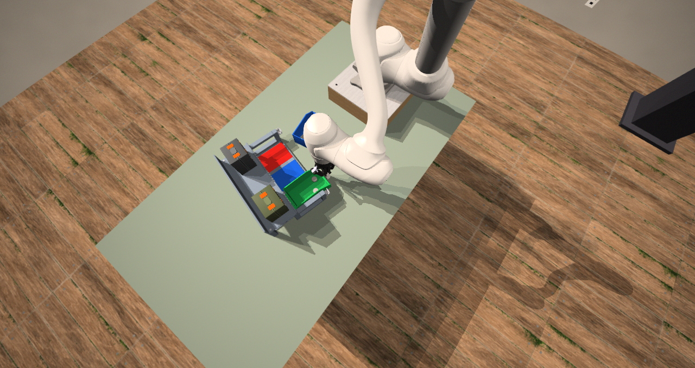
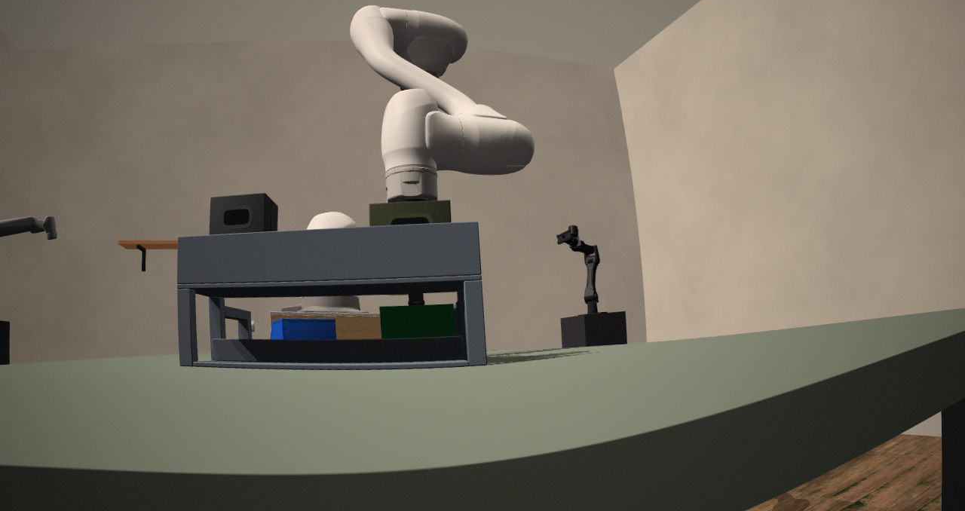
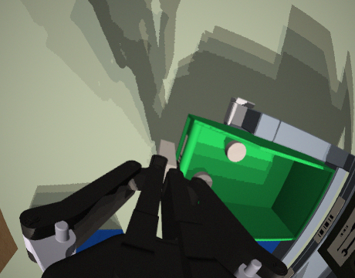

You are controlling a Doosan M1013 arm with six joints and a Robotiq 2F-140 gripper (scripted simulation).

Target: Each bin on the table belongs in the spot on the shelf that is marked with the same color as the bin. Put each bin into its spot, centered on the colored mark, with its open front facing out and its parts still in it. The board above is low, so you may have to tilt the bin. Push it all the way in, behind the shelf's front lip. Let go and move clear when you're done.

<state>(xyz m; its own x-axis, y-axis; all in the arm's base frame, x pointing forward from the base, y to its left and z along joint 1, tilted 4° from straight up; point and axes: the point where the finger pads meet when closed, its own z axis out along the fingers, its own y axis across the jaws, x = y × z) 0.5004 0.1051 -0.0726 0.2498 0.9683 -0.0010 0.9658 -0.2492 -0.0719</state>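
Note:
The green bin [image 1: 302, 194] [image 2: 418, 321] [image 3: 243, 197] lies in the end spot of the shelf, with its open front towards the arm and sticking out past the side rail's end. Two round parts [image 3: 236, 151] [image 3: 204, 180] are in it. It covers the mark beneath. My gripper [image 1: 318, 171] [image 3: 164, 152] is shut and empty, its fingertips close against the green bin's front; contact is unclear. The red mark [image 1: 275, 156] and blue mark [image 1: 287, 173] are bare. The blue bin [image 1: 296, 137] [image 2: 307, 329] stands on the table before the shelf, partly hidden by the arm. No red bin shows.
The grey shelf [image 2: 330, 257] has a low upper board above the spots. A black box [image 1: 242, 159] [image 2: 243, 214] and an olive box [image 1: 269, 204] [image 2: 409, 211] stand on top. The arm's base block [image 1: 346, 101] is behind the blue bin.

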